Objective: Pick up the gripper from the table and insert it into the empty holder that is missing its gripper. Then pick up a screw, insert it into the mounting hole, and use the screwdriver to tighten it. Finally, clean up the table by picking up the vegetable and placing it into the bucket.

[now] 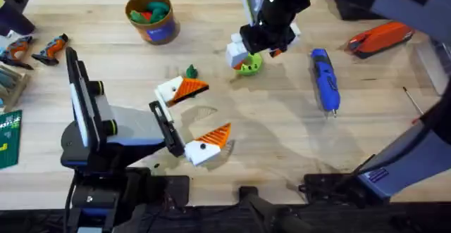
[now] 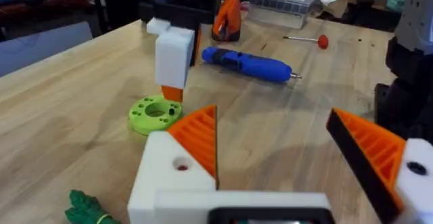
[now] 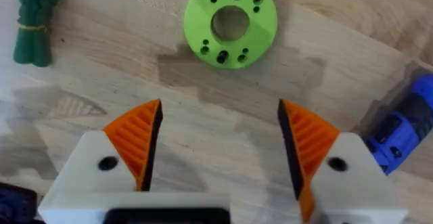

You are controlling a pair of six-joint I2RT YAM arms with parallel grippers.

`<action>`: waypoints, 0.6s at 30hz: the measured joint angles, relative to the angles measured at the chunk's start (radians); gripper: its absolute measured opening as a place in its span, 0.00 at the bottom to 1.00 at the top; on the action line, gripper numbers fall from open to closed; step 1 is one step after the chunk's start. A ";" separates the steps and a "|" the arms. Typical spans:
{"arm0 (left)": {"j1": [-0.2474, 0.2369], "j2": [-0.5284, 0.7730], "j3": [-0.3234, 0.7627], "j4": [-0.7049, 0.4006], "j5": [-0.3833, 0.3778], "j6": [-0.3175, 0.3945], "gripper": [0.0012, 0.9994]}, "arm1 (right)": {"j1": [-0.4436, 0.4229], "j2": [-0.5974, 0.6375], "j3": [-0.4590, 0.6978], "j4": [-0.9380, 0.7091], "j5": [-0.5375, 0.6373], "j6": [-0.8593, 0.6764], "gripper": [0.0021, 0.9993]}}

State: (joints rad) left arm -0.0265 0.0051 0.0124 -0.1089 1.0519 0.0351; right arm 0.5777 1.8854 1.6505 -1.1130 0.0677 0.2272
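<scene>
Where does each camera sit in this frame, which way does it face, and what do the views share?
Overhead: above the arm bases, looking down and forward at the table; both arms show.
Left wrist: low, looking across at the lime-green disc and screwdriver; the open left gripper shows.
Right wrist: looking straight down on the disc; the open right gripper shows.
Shared: disc, screwdriver and vegetable.

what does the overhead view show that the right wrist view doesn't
Overhead alone: the blue round bucket with tan rim, an orange-and-black tool, and the left claw, open. Right wrist alone: the holes in the lime-green round disc. Both: the disc, the dark-green knobbly vegetable and the bright-blue screwdriver.
</scene>
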 joint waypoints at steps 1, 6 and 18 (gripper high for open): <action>0.000 0.000 0.000 0.000 0.000 0.000 0.99 | 0.000 0.004 0.000 0.003 0.000 0.000 0.93; 0.000 0.000 0.000 0.000 0.000 0.000 0.99 | 0.000 0.032 0.000 0.035 0.000 0.005 0.93; 0.000 0.000 0.000 0.000 0.000 0.000 0.99 | 0.000 0.120 0.002 0.070 0.007 0.066 0.79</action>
State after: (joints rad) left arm -0.0265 0.0051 0.0124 -0.1089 1.0519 0.0353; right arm 0.5777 2.0050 1.6524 -1.0435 0.0750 0.2928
